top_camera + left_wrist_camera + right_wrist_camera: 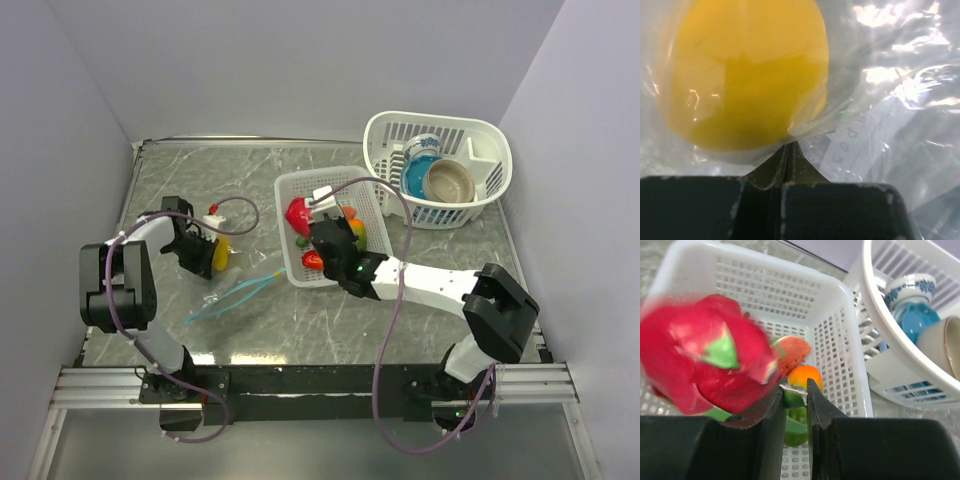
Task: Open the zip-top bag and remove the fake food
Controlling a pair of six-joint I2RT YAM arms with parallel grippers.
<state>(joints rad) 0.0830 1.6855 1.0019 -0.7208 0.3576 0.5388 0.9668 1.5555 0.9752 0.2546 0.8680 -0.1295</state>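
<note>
The clear zip-top bag [232, 293] trails from my left gripper [207, 252] down to the table, its teal strip toward the middle. A yellow fake fruit [745, 75] sits inside the bag [880, 100], right in front of the left gripper [789, 149], whose jaws are pressed together on the film. My right gripper [796, 394] is shut on a green leaf of a red and green fake fruit [705, 360], holding it over the square white basket [292, 187]. In that basket lie an orange piece [805, 376], a green piece [796, 427] and a red slice [792, 351].
An oval white basket [478, 135] at the back right holds a blue bowl [418, 178], a tan bowl [450, 182] and a patterned cup. Grey walls close in the table on three sides. A small red and white object [213, 214] is mounted on the left gripper.
</note>
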